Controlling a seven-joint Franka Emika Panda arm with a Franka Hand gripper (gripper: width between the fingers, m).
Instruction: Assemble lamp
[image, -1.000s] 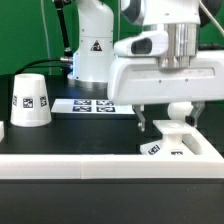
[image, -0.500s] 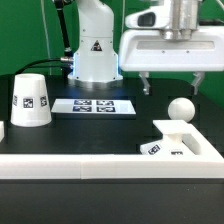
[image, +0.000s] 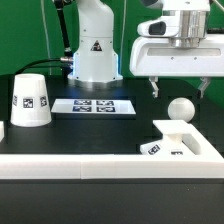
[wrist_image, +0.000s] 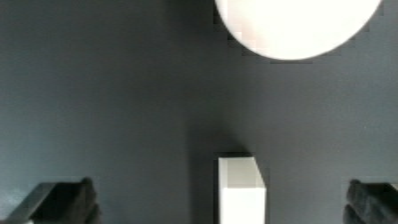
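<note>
While the hand hung in the air on the exterior view's right, its two fingers were spread wide with nothing between them. It was clear of every lamp part. Just below it, the bulb's round white head stood behind the square base. The stem was hidden behind the base's raised part, and the bulb was not in the base but on the bench behind it. The base lay on the dark bench near the white front rail, with a black-and-white tag on its near edge.

Well apart, at the exterior view's left, the cone-shaped shade stood with its narrow end up, a tag facing the camera. Between the shade and the base, farther back, the marker board lay flat in front of the robot's pedestal.

From the wrist, the bulb's head showed as a bright oval against the dark bench. The two dark fingertips stood wide apart at opposite sides. A narrow white strip lay between them; what it was could not be told.
</note>
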